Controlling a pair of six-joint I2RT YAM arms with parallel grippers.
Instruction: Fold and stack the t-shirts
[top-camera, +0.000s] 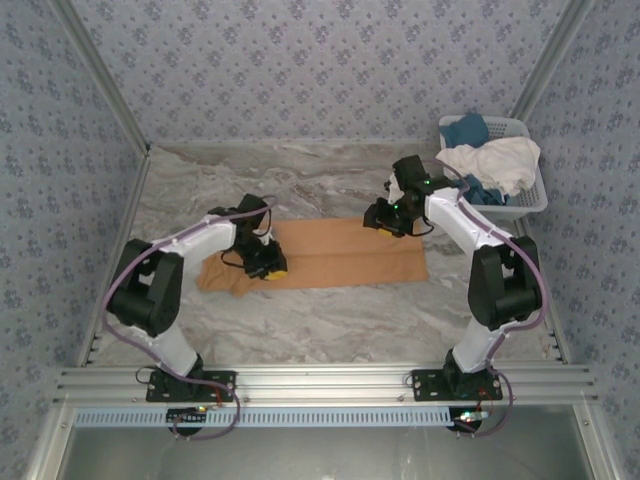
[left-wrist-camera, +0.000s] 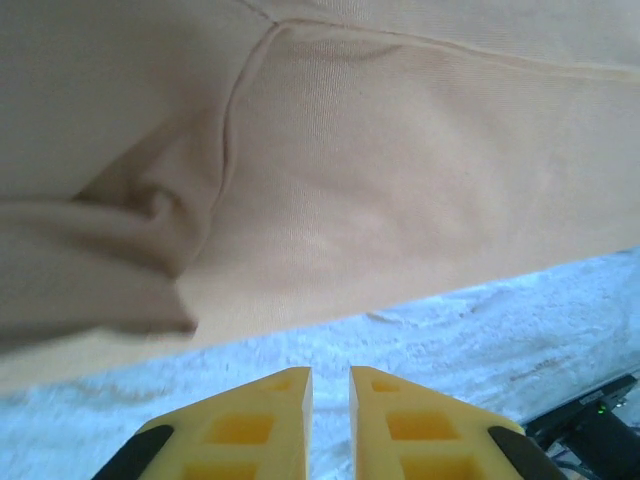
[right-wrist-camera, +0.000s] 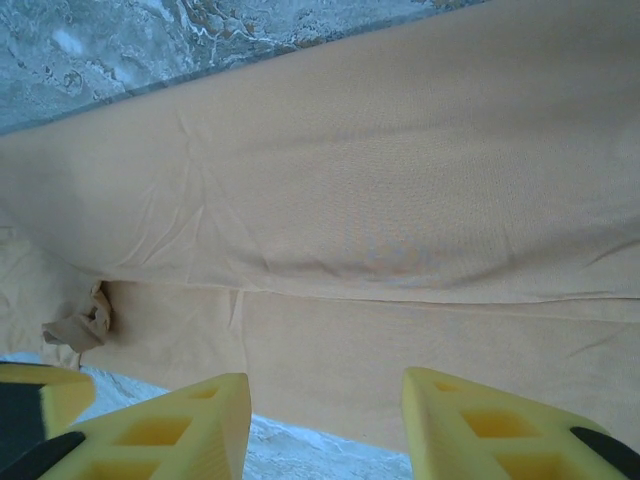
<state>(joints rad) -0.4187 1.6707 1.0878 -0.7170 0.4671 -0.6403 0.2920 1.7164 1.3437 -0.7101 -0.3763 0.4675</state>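
Left tool (left-wrist-camera: 330, 374), all but pressed together on nothing at the near-left edge of the orange-tan t-shirt (top-camera: 345, 255) lying mid-counter (top-camera: 300, 185), could drag its bunched end askew, while the spread right tool (right-wrist-camera: 325, 380) might pinch just one layer.

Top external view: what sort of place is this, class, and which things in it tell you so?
Probably a robot test cell, not a home: two robot arms bolted to a metal rail, patterned walls closing in a marble-look table, and an orange-tan t-shirt laid flat near a basket of clothes.
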